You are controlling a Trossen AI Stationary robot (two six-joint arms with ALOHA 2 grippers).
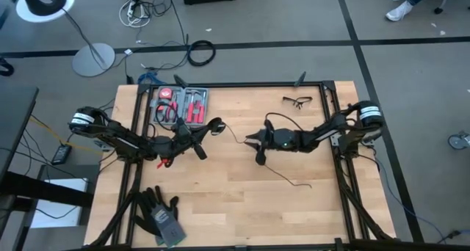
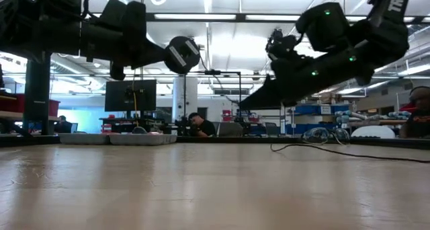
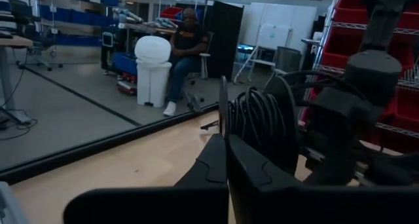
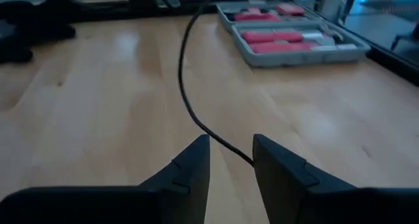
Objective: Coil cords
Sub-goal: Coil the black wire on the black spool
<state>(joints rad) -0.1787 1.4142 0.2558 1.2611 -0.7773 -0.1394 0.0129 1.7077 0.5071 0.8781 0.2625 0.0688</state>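
The thin black cord (image 1: 283, 172) lies across the middle of the wooden table (image 1: 242, 214), running between the two arms. From above, one stretch leaves the left arm's end near the round black puck (image 1: 217, 124), passes through the gap between the arms, and reaches the right gripper (image 1: 256, 147). Another stretch trails from the right arm toward the front of the table and ends loose on the bare wood.

The right gripper hangs well above the tabletop near the table's centre, its two fingers (image 4: 190, 168) spread apart. In the right wrist view the cord (image 4: 186, 86) comes from far across the table, curves in and passes into the gap between those fingers; whether it touches either one cannot be told. Beyond it sits a grey tool tray (image 4: 294, 37) with red-handled tools.

The left gripper (image 3: 226, 152) is left of centre, raised off the table, its fingers pressed together. In the left wrist view a bundle of wound black cord (image 3: 255, 122) sits right at the fingertips, with the round puck edge-on beside it. In the low view the puck (image 2: 183, 54) hangs in the air at the end of the left arm, well clear of the wood.

Safety glasses (image 1: 297, 100) lie at the table's far right, and a black glove (image 1: 158, 211) lies near the front left corner.
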